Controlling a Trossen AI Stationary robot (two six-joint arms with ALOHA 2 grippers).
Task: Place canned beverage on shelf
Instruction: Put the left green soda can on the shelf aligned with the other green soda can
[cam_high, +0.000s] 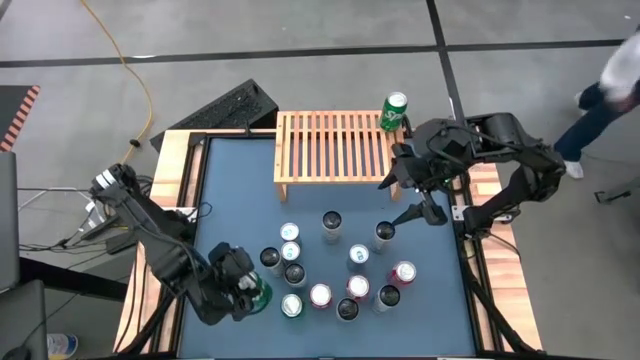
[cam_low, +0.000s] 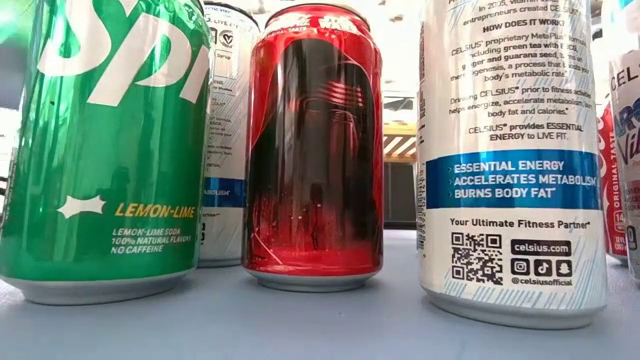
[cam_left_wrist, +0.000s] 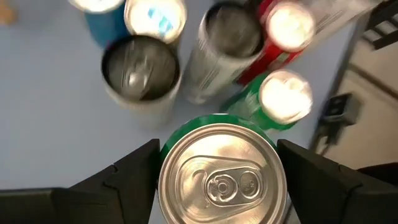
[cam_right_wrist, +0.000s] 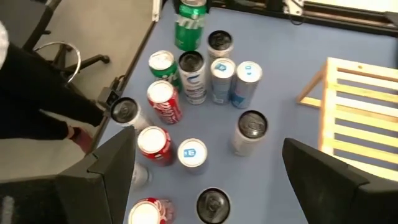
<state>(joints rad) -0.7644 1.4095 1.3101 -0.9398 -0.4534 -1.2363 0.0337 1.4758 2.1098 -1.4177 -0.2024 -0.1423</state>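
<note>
The shelf (cam_high: 335, 148), a low light-wood slatted rack, stands at the far side of the blue table; its edge also shows in the right wrist view (cam_right_wrist: 364, 106). A green can (cam_high: 394, 112) stands at the shelf's far right corner. Near the table's near left corner my left gripper (cam_high: 252, 292) is shut on another green can (cam_left_wrist: 221, 177), whose silver top with pull tab faces the wrist camera. My right gripper (cam_high: 402, 198) hangs open above the table just off the shelf's right end, with nothing between its fingers (cam_right_wrist: 112, 168). My left gripper pinches the green can between its two fingers (cam_left_wrist: 134, 174), one on each side of the can's wall just below the top rim (cam_left_wrist: 163, 163). The fingers slant down from the table's left side. The can stays upright; its own top hides its lower end.
Several upright cans, red, white, black and green, crowd the table's middle and near part (cam_high: 340, 270), just right of the held can. A black keyboard (cam_high: 225, 108) lies beyond the far left corner. A person walks beyond the far right corner (cam_high: 600, 100).
</note>
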